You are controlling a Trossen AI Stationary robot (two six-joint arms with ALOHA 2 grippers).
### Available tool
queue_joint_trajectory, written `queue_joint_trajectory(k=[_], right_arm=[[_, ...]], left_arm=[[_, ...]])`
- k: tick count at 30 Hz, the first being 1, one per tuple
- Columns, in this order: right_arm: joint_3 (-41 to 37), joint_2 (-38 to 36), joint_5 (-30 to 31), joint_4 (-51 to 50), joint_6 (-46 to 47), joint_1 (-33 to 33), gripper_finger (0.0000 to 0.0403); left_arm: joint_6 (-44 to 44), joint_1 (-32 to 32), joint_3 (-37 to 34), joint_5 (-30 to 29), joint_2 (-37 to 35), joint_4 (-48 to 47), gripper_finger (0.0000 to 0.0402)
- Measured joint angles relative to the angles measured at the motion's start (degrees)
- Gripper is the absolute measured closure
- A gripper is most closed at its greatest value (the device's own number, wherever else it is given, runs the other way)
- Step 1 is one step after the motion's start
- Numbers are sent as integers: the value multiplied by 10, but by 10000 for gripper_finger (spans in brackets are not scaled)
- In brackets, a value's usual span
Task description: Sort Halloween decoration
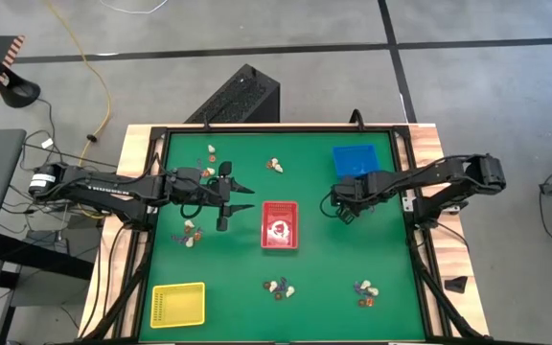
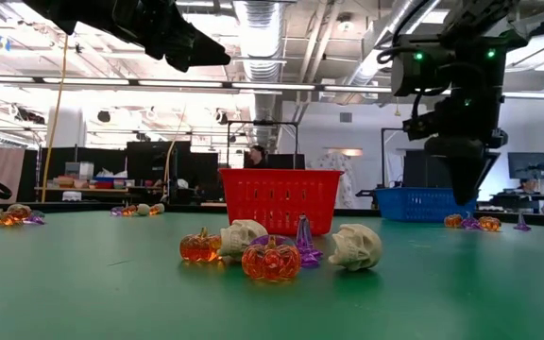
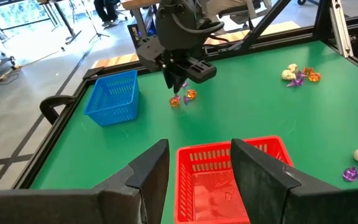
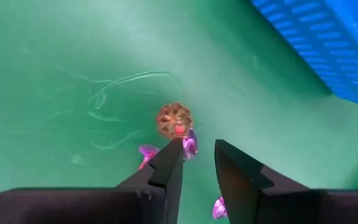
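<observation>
The right gripper (image 4: 197, 163) is hanging low over the green table (image 1: 314, 268), just beside the blue tray (image 1: 356, 159), with its fingers (image 4: 166, 168) parted a little and nothing clamped between them. Directly under the tips, an orange pumpkin trinket (image 4: 174, 119) and a few purple trinkets (image 4: 189, 144) are lying loose on the felt, one purple piece right against the tip of one finger. Farther across the table, the red tray (image 1: 279, 225) is sitting in the middle. The left gripper (image 3: 197, 168) is hovering beside that tray, jaws partly open and holding nothing. More trinkets are lying in small clusters: one near the left gripper (image 1: 192, 233), two along the near edge (image 1: 278, 287) (image 1: 365, 290), and two at the far edge (image 1: 274, 165) (image 1: 211, 149). The yellow tray (image 1: 177, 305) is resting in a corner on the left arm's side.
</observation>
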Motion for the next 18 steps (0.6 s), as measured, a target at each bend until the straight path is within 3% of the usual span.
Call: queue_joint_trajectory(k=[18], right_arm=[[-27,0,-2,17,-17,-5,276]], left_arm=[[0,0,0,0,0,0,239]])
